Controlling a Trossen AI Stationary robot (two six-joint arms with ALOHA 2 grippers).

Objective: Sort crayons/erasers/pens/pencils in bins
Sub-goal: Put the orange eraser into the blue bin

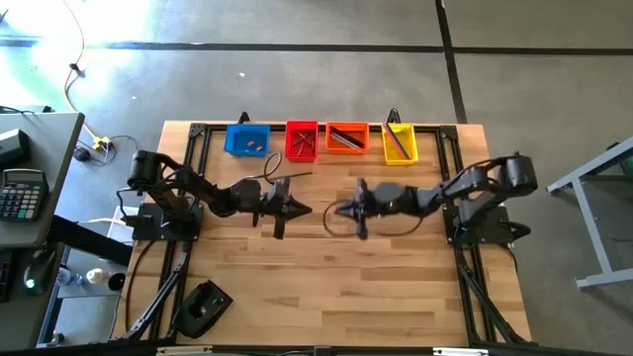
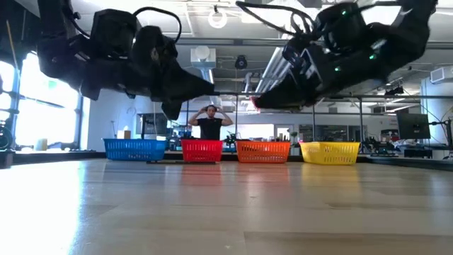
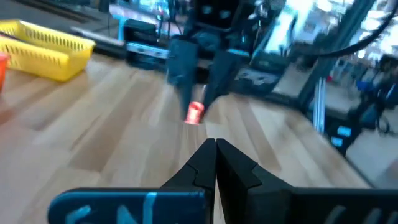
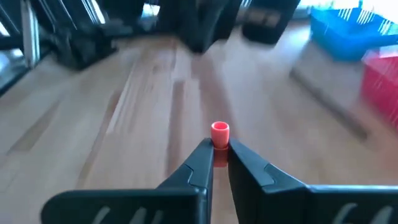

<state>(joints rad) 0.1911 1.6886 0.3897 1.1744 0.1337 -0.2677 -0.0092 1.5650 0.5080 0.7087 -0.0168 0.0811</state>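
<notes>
high view, left to right. far left of frame: a grey desk (image 1: 40, 148) with a calculator (image 1: 22, 193) on it, beside the wooden table (image 1: 336, 287). a dark object (image 1: 203, 307) lies at the table's lower left corner.

left arm reaches in from the left edge toward the middle. left gripper (image 1: 302, 209) sits left of centre, above the wood; in the left wrist view its fingers (image 3: 205, 165) are clenched tip to tip, with nothing between them.

along the top edge of the table, four bins in a row: blue bin (image 1: 246, 139), red bin (image 1: 302, 140), orange bin (image 1: 347, 137), yellow bin (image 1: 400, 142). thin sticks show inside the red, orange and yellow ones; a small reddish bit shows in the blue one. in the low view the same row stands at mid-frame, blue (image 2: 134, 149) leftmost, yellow (image 2: 330, 152) rightmost, and a person (image 2: 210, 124) stands behind the red bin with hands on head.

right arm comes in from the right edge. right gripper (image 1: 334, 210) is just right of centre, facing the left gripper, the two near but apart. its fingers (image 4: 202, 163) are grasping an eraser (image 4: 219, 134), a small pink-red lump pinched at the tips and held clear of the table. the same eraser (image 3: 195, 112) shows in the left wrist view.

far right of frame: a grey metal frame (image 1: 593, 198) on the floor.
</notes>
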